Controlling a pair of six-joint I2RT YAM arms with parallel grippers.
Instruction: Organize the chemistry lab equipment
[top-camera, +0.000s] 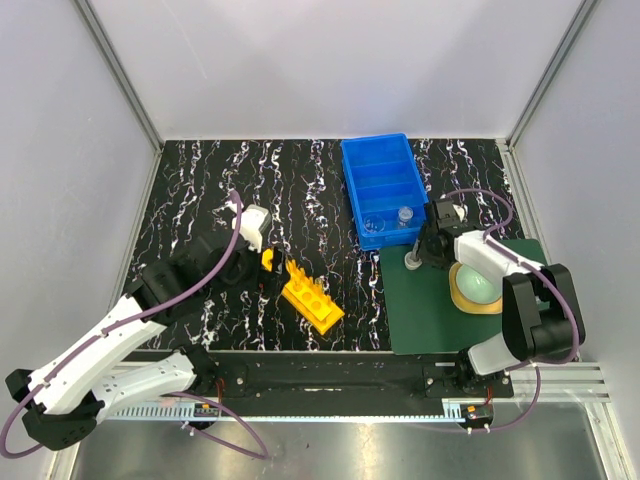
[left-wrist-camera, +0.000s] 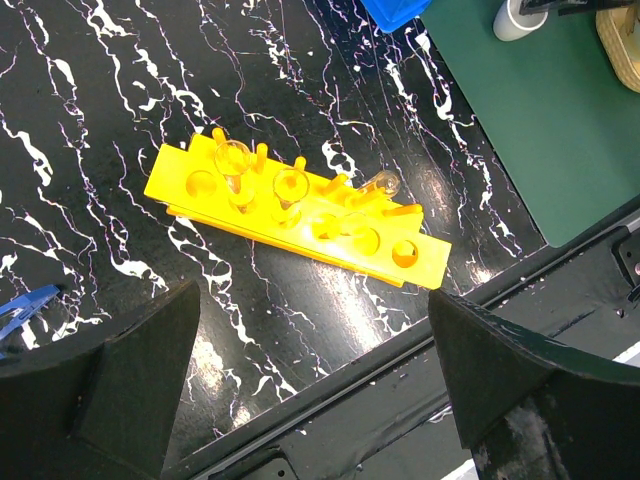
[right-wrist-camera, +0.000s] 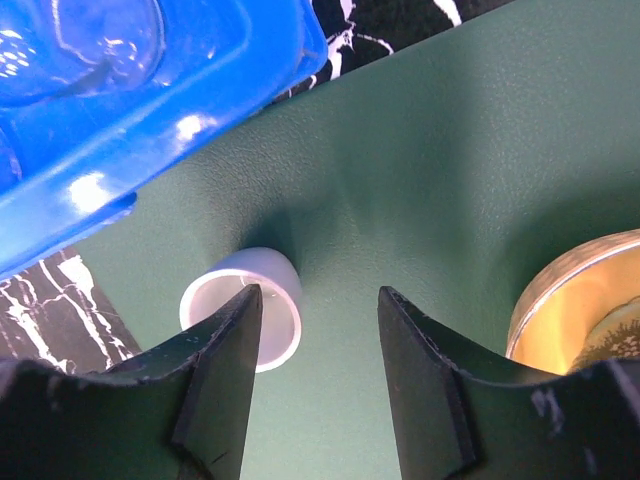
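The yellow rack (top-camera: 312, 296) lies on the marbled table; in the left wrist view (left-wrist-camera: 300, 215) two glass tubes (left-wrist-camera: 233, 160) stand in its holes and a third tube (left-wrist-camera: 376, 184) lies across it. My left gripper (top-camera: 262, 264) hangs open and empty above and beside the rack (left-wrist-camera: 315, 390). The small white round piece (top-camera: 411, 262) sits on the mat's far left corner. My right gripper (right-wrist-camera: 320, 300) is open just over it; its left finger (right-wrist-camera: 225, 370) overlaps the piece's (right-wrist-camera: 245, 300) rim. The blue divided bin (top-camera: 380, 180) holds clear glassware (top-camera: 375, 225) in its near compartment.
The dark green mat (top-camera: 450, 300) lies at the right front with the pale green dome on a tan disc (top-camera: 475, 288), close to my right gripper (top-camera: 424, 248). The bin's near wall (right-wrist-camera: 120, 130) is just beyond the white piece. A small blue object (left-wrist-camera: 25, 305) lies left of the rack.
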